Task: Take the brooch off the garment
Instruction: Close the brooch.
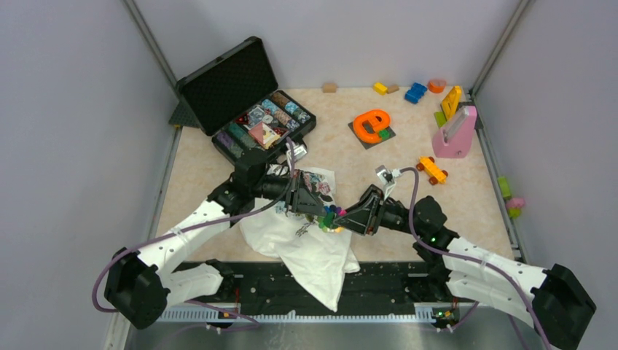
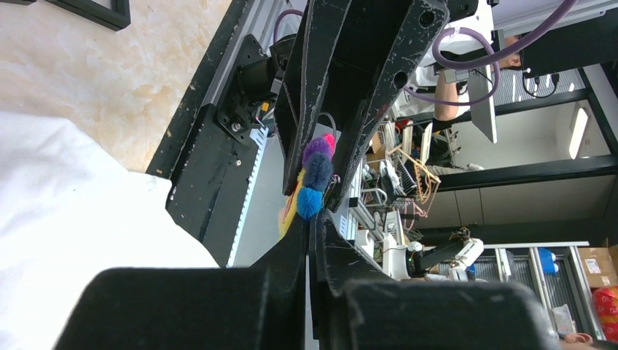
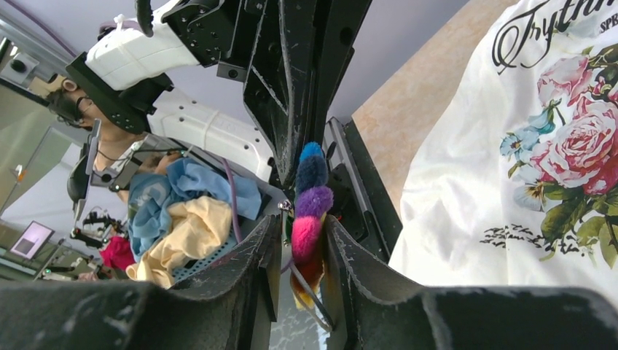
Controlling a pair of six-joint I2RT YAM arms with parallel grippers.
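Brooch [image 3: 310,211] edge-on in air, blue, purple and pink petals in row, thin metal wire at lower end. Clamped between narrowly parted fingers of right hand [image 3: 302,226]. Left hand [image 2: 310,227] fully closed, tips against blue end of brooch; any pinch there unclear. Garment [image 3: 510,182] just beside, not touching in wrist views; rumpled on desk [image 1: 342,160], hem draped over near edge. Black case [image 1: 233,87] open at far left.

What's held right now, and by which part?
The right gripper clamps the brooch across its fuzzy petals. The left gripper, shut, meets its blue end; a grip there cannot be told.
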